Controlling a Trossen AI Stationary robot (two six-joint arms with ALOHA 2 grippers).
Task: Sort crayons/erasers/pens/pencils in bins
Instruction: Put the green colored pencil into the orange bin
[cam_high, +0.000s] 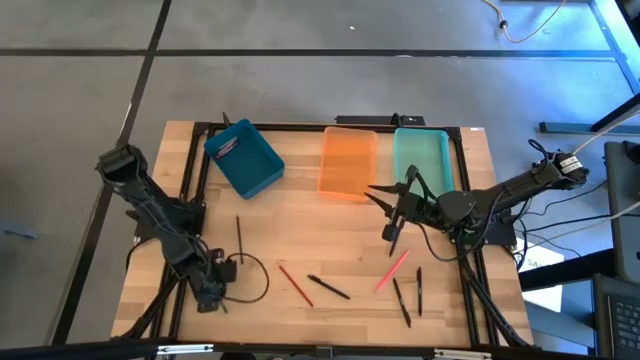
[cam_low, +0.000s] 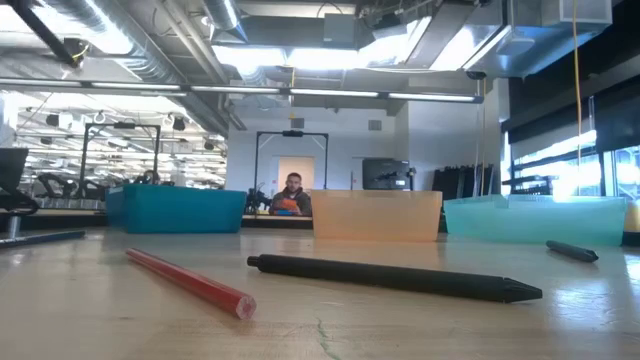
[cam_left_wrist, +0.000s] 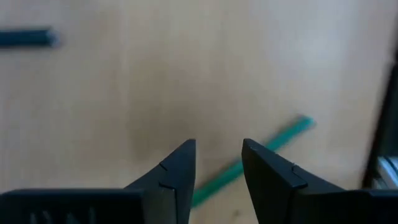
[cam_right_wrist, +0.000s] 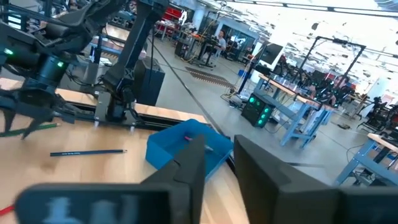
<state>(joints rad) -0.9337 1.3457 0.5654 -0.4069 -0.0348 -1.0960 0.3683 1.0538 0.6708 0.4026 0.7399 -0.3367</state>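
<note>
My left gripper (cam_high: 212, 292) is at the table's near left, low over the wood. It is open in its wrist view (cam_left_wrist: 217, 149). A green pencil (cam_left_wrist: 280, 138) lies on the table and passes under the fingers; whether they touch it, I cannot tell. My right gripper (cam_high: 395, 210) is raised in front of the teal bin (cam_high: 420, 158), pointing toward the table's left. Its fingers (cam_right_wrist: 189, 162) stand a little apart with nothing between them. A dark pen (cam_high: 390, 236) lies on the table below it and also shows in the low view (cam_low: 572, 250).
A blue bin (cam_high: 245, 158) and an orange bin (cam_high: 347, 162) stand along the far edge beside the teal one. Near the front lie a red pencil (cam_high: 295, 285), a black pen (cam_high: 330, 288), a pink crayon (cam_high: 392, 270), two black pens (cam_high: 408, 298) and a dark pencil (cam_high: 238, 235).
</note>
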